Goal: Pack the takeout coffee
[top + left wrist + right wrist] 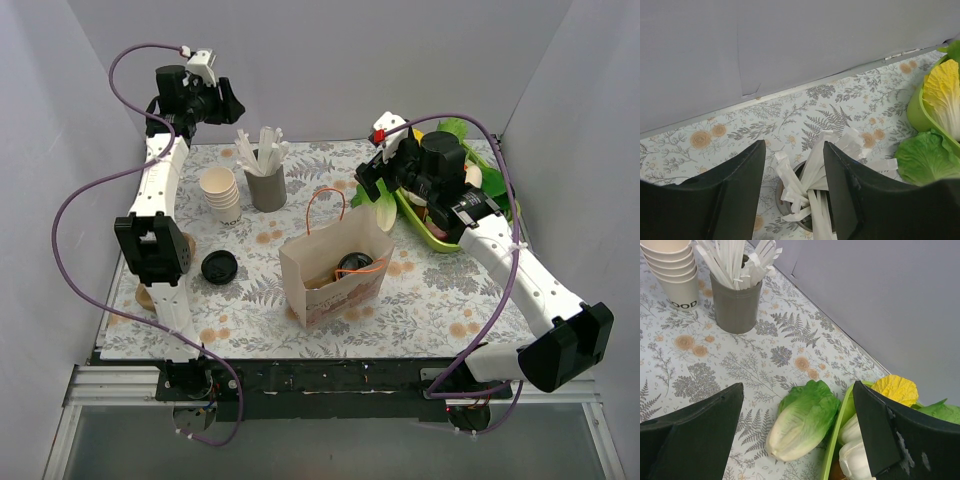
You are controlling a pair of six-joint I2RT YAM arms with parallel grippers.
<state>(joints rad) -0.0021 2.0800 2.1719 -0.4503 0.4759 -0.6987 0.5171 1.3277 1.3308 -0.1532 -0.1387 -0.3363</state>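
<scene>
The takeout coffee (pixel 352 264) stands inside the open paper bag (pixel 325 290) at the table's middle; only its round black lid shows, under the orange handle. My left gripper (pixel 228 103) (pixel 793 145) is raised at the far left, open, with nothing between its fingers. It hangs over the grey holder (pixel 782 202) of white wrapped sticks. My right gripper (pixel 378 178) (pixel 798 387) is open and empty. It hovers behind the bag, above a lettuce head (pixel 802 422).
A stack of lidless paper cups (pixel 220 195) and the grey holder (pixel 267 188) stand at the back left. A loose black lid (pixel 218 266) lies left of the bag. A green tray (pixel 420 222) of vegetables sits at the right. White walls close in the back and sides.
</scene>
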